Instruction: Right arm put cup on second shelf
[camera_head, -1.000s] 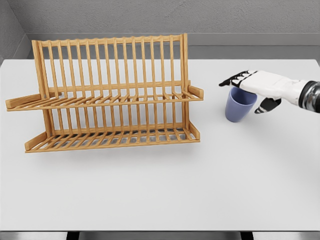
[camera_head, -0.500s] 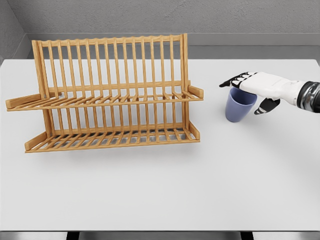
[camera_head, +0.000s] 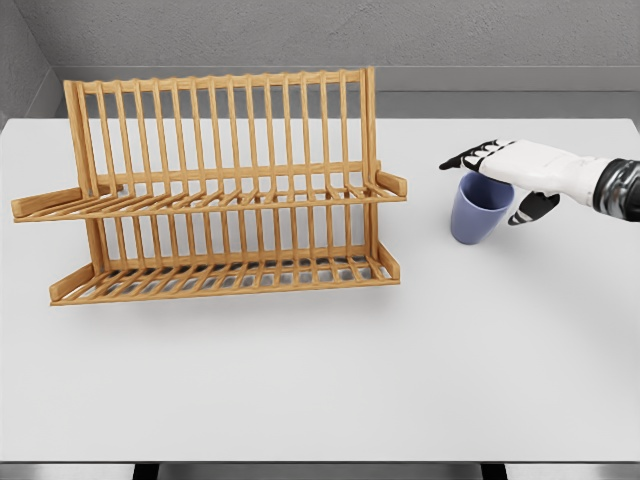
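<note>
Right hand (camera_head: 508, 172) sits over the blue cup (camera_head: 478, 209), fingers loosely spread above the rim, not clamped yet. Cup's upright on the table (camera_head: 400, 370), right of the wooden rack (camera_head: 215, 190).

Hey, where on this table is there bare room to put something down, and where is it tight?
The white table is bare across its whole near half, in front of the wooden dish rack, and in the strip between the rack's right end and the blue cup. Both rack shelves are bare. It is crowded only at the cup, where the right hand hangs over its rim.
</note>
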